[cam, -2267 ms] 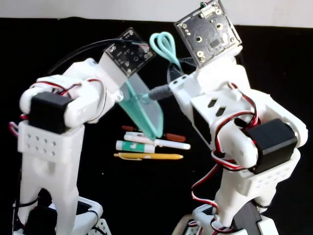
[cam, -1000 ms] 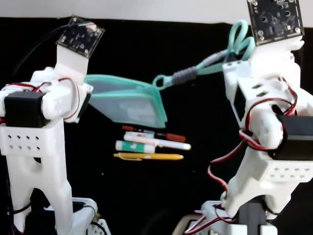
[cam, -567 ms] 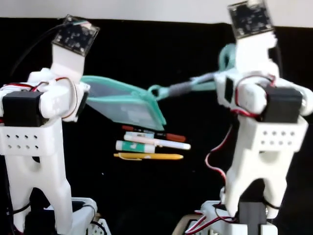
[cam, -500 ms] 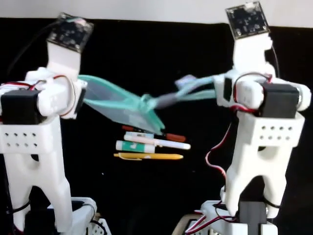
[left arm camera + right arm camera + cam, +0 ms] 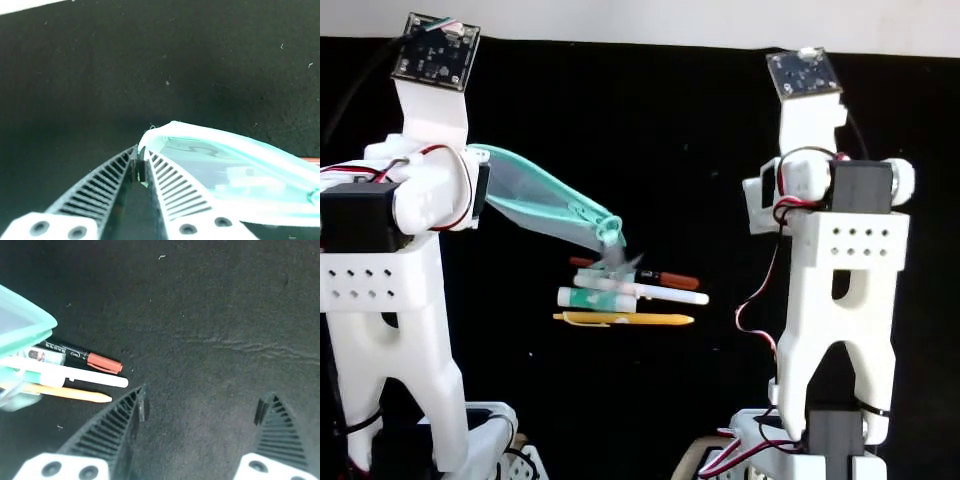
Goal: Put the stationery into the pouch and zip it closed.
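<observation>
Black ribbed jaws of the left gripper [image 5: 140, 169] are clamped on one end of the teal pouch [image 5: 542, 200], which hangs above the dark surface [image 5: 215, 315] and slopes down until its low end sits over the pens [image 5: 630, 295]. The right gripper [image 5: 202, 407] holds its jaws spread wide with nothing between them, above the surface and near the pen tips. Several lie side by side, outside the pouch, among them a red-capped marker [image 5: 82, 358], a white pen [image 5: 75, 375], a thick green-and-white stick and a yellow pen [image 5: 65, 392].
</observation>
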{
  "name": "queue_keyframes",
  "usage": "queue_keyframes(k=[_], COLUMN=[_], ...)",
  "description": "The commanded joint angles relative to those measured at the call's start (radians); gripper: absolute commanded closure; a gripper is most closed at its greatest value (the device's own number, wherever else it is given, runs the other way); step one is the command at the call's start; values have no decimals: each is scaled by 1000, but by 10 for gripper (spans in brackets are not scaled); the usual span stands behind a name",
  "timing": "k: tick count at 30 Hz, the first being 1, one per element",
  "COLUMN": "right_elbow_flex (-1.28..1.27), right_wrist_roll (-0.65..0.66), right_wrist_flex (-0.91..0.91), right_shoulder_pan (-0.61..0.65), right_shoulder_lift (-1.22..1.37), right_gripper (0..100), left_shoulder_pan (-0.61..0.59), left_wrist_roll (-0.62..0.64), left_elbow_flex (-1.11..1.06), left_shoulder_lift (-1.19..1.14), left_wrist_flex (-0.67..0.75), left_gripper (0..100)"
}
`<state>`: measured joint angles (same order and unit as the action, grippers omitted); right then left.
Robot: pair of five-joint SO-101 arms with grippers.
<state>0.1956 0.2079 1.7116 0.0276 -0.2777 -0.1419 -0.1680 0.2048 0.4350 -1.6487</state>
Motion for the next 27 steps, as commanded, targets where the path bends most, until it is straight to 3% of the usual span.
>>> queue_keyframes(k=[1, 10, 15, 20, 27], right_elbow_flex=[-35, -160, -216, -239, -239], right_wrist_roll=[-9, -9, -9, -9, -9], right_wrist_flex=[-38, -105, -153, -186, -182], right_shoulder_pan=[7, 5, 5, 5, 2], right_shoulder_lift=[-31, -31, -31, -31, -31], right_gripper=[666, 666, 666, 666, 666], left_shoulder_pan=[-33, -47, -157, -211, -211], left_wrist_roll=[61, 242, 327, 321, 206], left_elbow_flex=[10, 10, 1, -13, -185], left_shoulder_lift=[7, 7, -2, -2, -2], left_wrist_flex=[25, 44, 69, 66, 124], left_gripper=[993, 993, 993, 993, 990])
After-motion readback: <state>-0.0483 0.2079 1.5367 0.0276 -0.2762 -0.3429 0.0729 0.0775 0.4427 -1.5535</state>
